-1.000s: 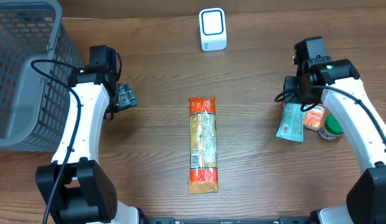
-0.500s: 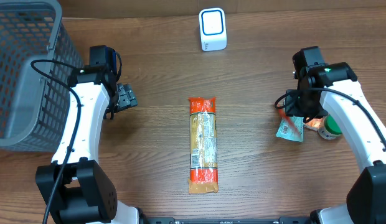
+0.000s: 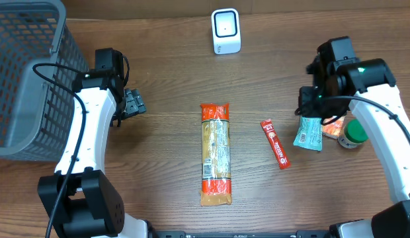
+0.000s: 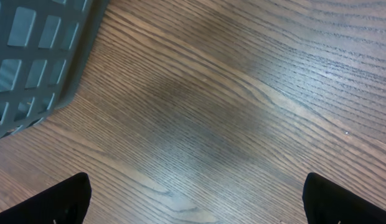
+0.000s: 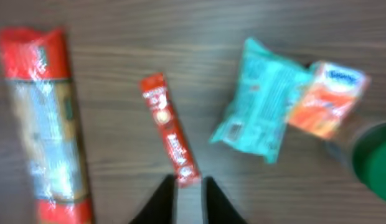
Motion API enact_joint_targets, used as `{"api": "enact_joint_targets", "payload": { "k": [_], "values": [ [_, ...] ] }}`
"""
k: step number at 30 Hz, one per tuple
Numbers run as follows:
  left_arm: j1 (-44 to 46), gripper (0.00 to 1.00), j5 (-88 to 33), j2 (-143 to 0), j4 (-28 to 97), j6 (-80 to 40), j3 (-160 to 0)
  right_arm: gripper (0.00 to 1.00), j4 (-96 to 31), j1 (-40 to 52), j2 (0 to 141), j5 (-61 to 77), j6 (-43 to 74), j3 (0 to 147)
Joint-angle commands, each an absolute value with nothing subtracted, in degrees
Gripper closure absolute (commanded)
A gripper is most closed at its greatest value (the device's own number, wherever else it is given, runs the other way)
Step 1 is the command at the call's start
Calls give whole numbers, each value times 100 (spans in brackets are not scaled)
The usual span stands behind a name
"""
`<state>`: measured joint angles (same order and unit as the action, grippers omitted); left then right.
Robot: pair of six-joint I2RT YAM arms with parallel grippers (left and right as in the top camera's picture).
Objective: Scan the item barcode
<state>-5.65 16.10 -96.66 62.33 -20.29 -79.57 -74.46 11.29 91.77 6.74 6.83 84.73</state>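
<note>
A white barcode scanner [image 3: 226, 31] stands at the back centre of the table. A thin red stick packet [image 3: 275, 144] [image 5: 169, 138] lies flat on the wood, apart from both grippers. My right gripper [image 3: 309, 102] [image 5: 190, 183] hovers high above the table. Its jaws are nearly together and hold nothing. The stick's near end only lines up with the fingertips in the right wrist view. My left gripper [image 3: 132, 102] [image 4: 196, 199] is wide open over bare wood near the basket.
A long pasta packet [image 3: 215, 153] [image 5: 47, 118] lies mid-table. A teal packet [image 3: 309, 131] [image 5: 263, 109], an orange packet [image 3: 334, 125] [image 5: 327, 99] and a green-lidded container [image 3: 354, 134] sit under the right arm. A grey mesh basket [image 3: 26, 79] [image 4: 31, 56] fills the left.
The red stick packet now lies on the table left of the teal packet. The right arm dipped to the pile, then rose and drew back. The left arm has not moved.
</note>
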Motion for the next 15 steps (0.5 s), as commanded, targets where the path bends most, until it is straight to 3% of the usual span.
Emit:
{"api": "enact_joint_targets", "payload": {
  "k": [1, 15],
  "values": [
    [-556, 0, 1647, -9553, 6233, -1883, -8062, 96, -7225, 1437, 9113, 1061, 548, 8256],
    [-556, 0, 1647, -9553, 6233, -1883, -8062, 93, -4206, 2543, 9164, 862, 596, 5817]
  ]
}}
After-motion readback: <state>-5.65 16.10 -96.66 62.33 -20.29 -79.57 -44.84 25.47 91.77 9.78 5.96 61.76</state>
